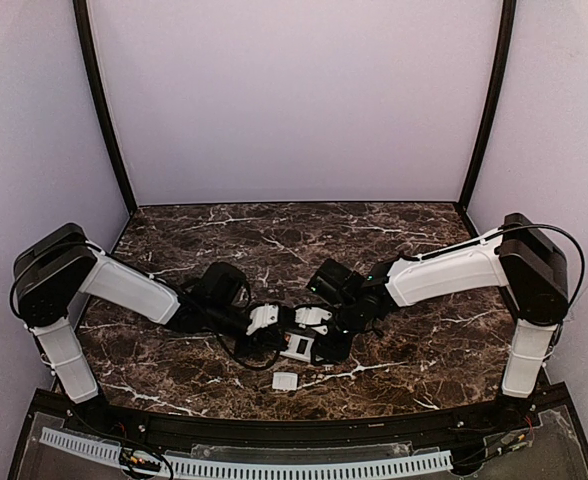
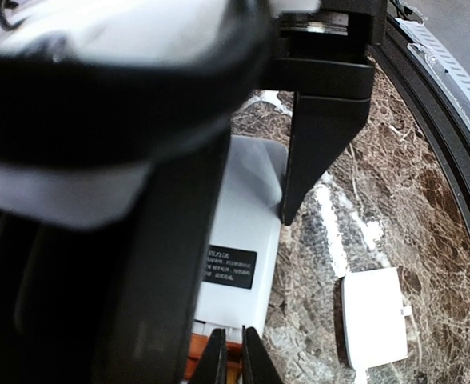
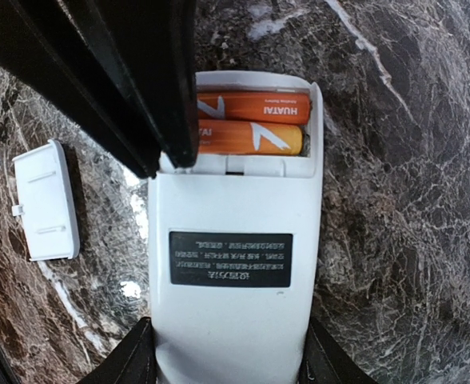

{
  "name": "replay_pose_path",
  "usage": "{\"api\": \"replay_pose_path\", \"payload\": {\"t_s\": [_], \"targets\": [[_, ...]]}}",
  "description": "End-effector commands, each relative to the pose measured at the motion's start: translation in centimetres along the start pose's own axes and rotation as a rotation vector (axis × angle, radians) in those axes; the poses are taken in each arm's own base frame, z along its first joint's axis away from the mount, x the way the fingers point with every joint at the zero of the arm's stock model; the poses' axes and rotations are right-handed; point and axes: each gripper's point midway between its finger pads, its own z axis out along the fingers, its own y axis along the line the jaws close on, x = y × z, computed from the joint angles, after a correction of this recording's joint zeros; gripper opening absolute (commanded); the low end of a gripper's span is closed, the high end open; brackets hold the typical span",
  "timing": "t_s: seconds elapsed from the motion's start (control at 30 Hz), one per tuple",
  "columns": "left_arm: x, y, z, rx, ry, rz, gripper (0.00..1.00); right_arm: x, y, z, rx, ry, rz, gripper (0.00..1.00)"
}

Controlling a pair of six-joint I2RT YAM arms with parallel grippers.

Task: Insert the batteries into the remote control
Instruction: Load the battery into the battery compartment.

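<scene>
Though indistinct overhead, batteries point(image 3: 255, 120) in remote control point(image 3: 231, 208).

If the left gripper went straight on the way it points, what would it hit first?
The batteries in the open recess of the remote control; the left gripper, jaws shut, sits at their end, contact unclear.

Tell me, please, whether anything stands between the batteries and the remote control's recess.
Nothing visible does: both batteries lie side by side in the uncovered remote control, and the white cover lies apart on the table beside it.
</scene>
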Motion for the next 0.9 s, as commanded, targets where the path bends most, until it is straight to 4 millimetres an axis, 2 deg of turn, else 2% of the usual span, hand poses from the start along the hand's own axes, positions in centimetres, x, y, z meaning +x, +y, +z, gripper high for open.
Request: {"api": "replay_pose_path", "payload": {"t_s": [0.0, 0.43, 0.57, 0.87], "targets": [[2.4, -0.3, 0.5, 0.006, 0.093, -0.023, 0.08, -0.7, 0.5, -0.6, -0.014, -0.017, -0.014, 0.0], [3.6, 0.4, 1.5, -0.021, 0.109, -0.01, 0.09, -0.9, 1.0, -0.7, -0.037, -0.029, -0.032, 0.0], [4.5, 0.1, 1.7, -0.01, 0.13, -0.005, 0.09, -1.0, 0.9, -0.7, -0.031, -0.03, -0.032, 0.0], [6.2, -0.5, 0.9, -0.004, 0.224, 0.035, 0.13, -0.8, 0.7, -0.8, -0.018, -0.025, -0.029, 0.0]]}}
